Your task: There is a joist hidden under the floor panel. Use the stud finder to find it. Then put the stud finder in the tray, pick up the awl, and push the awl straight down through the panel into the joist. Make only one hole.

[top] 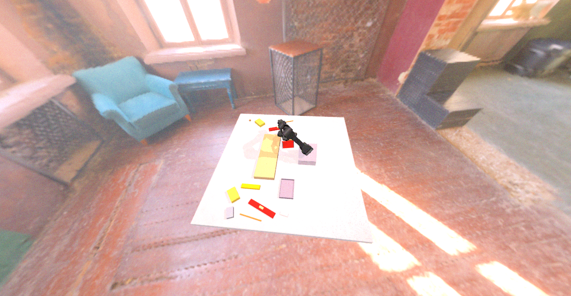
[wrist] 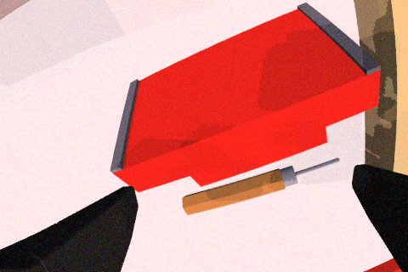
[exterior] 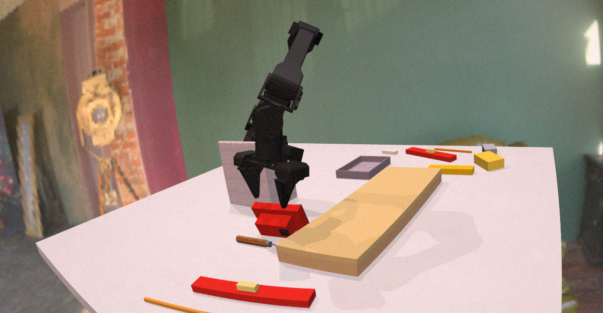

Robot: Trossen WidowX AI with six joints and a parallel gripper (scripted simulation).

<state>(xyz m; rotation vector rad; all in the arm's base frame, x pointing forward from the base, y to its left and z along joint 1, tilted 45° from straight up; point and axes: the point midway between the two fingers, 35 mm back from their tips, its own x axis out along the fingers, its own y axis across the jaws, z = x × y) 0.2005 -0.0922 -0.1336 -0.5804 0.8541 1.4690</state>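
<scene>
The red stud finder (top: 287,144) (exterior: 273,226) (wrist: 238,93) lies tilted on the table beside the panel, dark strips on two of its edges. The awl (exterior: 253,240) (wrist: 235,191) lies just in front of it, its orange-brown handle away from the panel and its thin tip toward it. My gripper (exterior: 270,201) (wrist: 246,189) is open and empty, fingertips above the stud finder in the exterior view. The tan floor panel (top: 265,168) (exterior: 379,210) (wrist: 401,51) lies flat; the joist is hidden. The shallow purple-grey tray (top: 286,189) (exterior: 353,175) is empty.
A tall grey-pink block (top: 307,160) (exterior: 236,186) stands close behind the gripper. One red level (exterior: 253,296) lies near the panel's near end, another (top: 261,210) (exterior: 430,155) beyond the tray. A yellow bar (top: 250,186) (exterior: 457,169) and yellow block (top: 233,194) (exterior: 488,160) lie past the panel's far end.
</scene>
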